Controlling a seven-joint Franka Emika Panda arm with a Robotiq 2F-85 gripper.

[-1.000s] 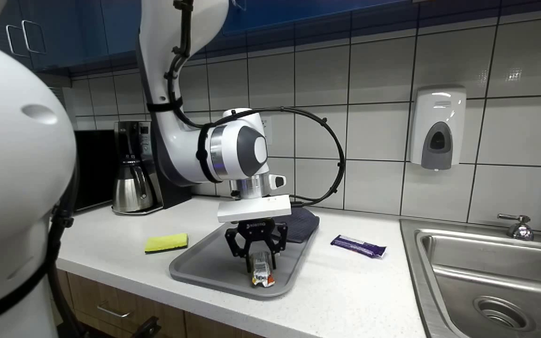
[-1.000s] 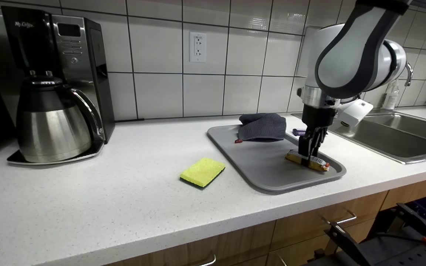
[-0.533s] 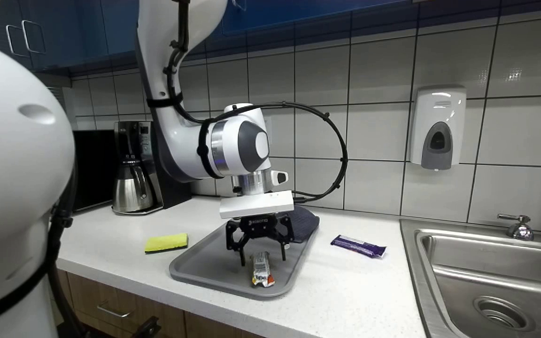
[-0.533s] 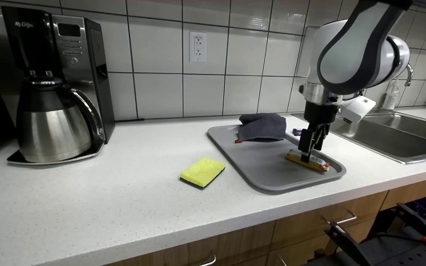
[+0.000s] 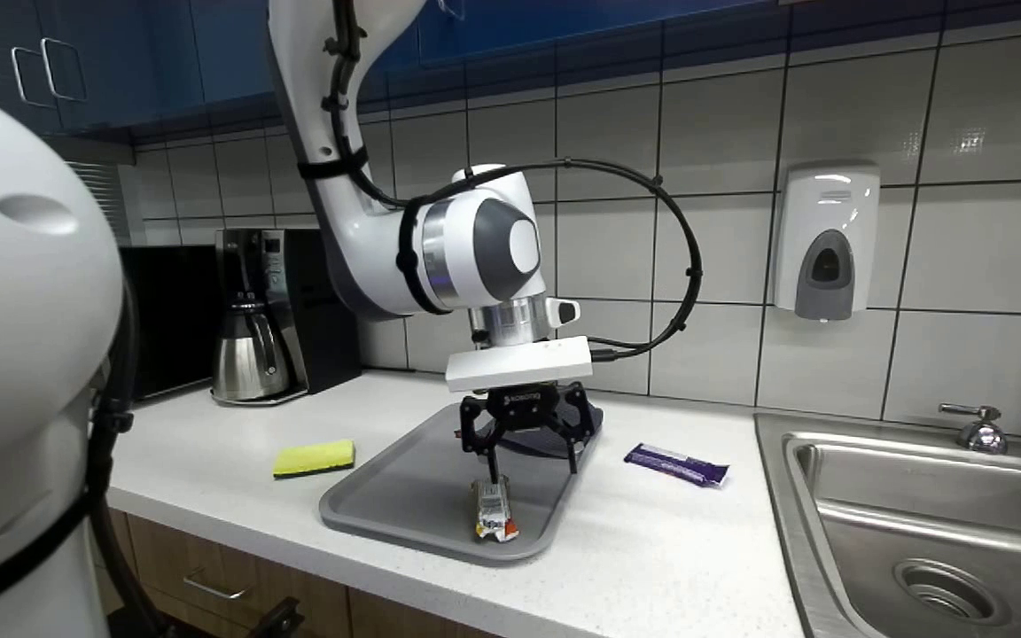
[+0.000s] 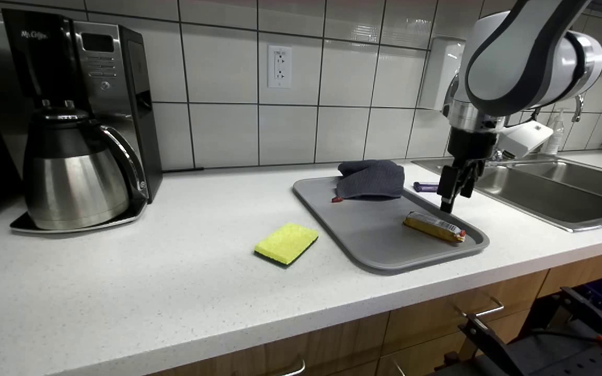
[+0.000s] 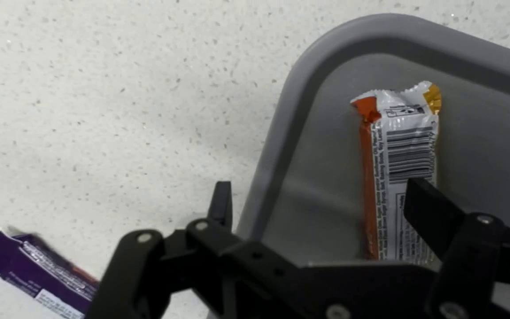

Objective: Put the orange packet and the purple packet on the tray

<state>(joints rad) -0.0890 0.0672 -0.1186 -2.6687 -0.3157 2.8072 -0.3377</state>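
On the grey tray (image 5: 404, 492), close to its front right corner, rests the orange packet (image 6: 433, 226), its white barcode side up in the wrist view. The purple packet (image 5: 677, 465) lies flat on the counter beside the tray's right edge; in the wrist view, part of this purple packet (image 7: 38, 274) is covered by the gripper. My gripper (image 5: 533, 475) hangs above the tray with its jaws wide apart and nothing between them. Seen from the wrist, one of its fingers (image 7: 427, 208) overlaps the orange packet, while the opposite one is over the counter just past the tray's rim.
A dark cloth (image 6: 371, 179) and a small red piece (image 6: 337, 199) lie on the tray's far part. Left of the tray is a yellow sponge (image 5: 314, 457). The steel sink (image 5: 790, 496) borders the counter at the right; a coffee maker (image 6: 66, 172) stands at the left.
The jaws, around the orange packet a second ago, have opened. My gripper has risen and shifted toward the purple packet's side, leaving the orange packet lying on the tray.
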